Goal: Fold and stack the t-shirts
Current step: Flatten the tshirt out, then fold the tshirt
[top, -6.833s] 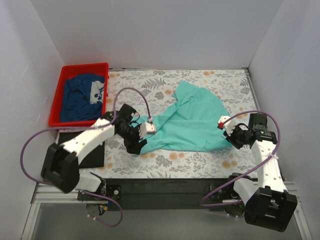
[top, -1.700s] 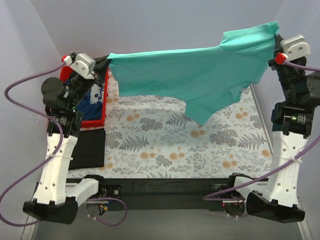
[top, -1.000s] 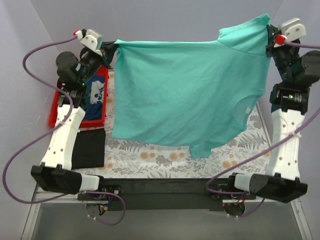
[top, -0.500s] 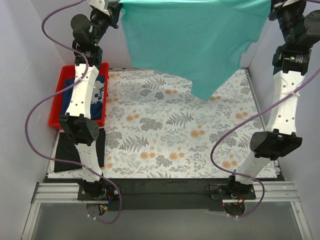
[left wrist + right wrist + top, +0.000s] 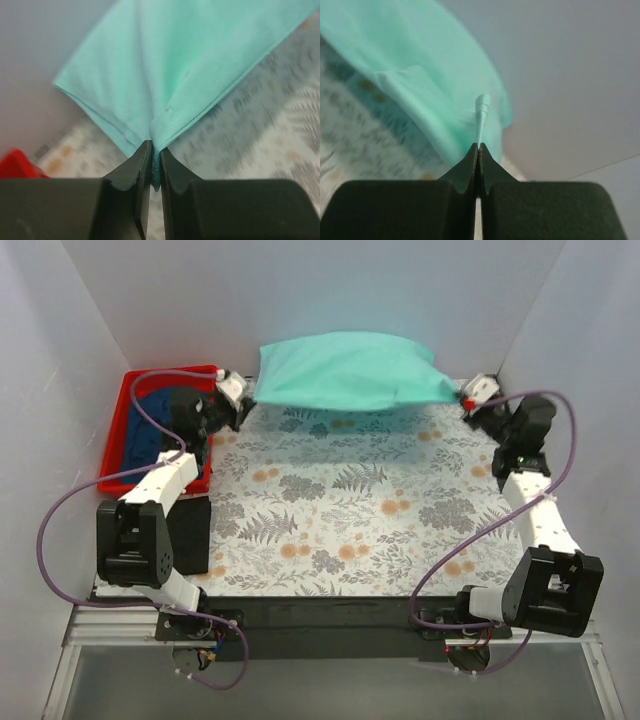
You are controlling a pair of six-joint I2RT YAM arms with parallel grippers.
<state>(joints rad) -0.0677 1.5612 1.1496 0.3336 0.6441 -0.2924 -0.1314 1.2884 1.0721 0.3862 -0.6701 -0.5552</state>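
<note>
Arms dropped from overhead to far end; plain teal cloth t-shirt [image 5: 345, 370] now billows low over floral-print table cover [image 5: 330, 510]. L gripper [image 5: 240, 405] & R gripper [image 5: 468, 398] each clamp a corner (thin bite). Risk: corner slips early, cloth lands bunched.

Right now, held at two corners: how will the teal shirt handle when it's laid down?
Probably floppy: the teal shirt billows between the left gripper and the right gripper. Likely light, since thin pinches of bunched cloth carry it. It may wrinkle on landing; folds gather at both pinches.
</note>
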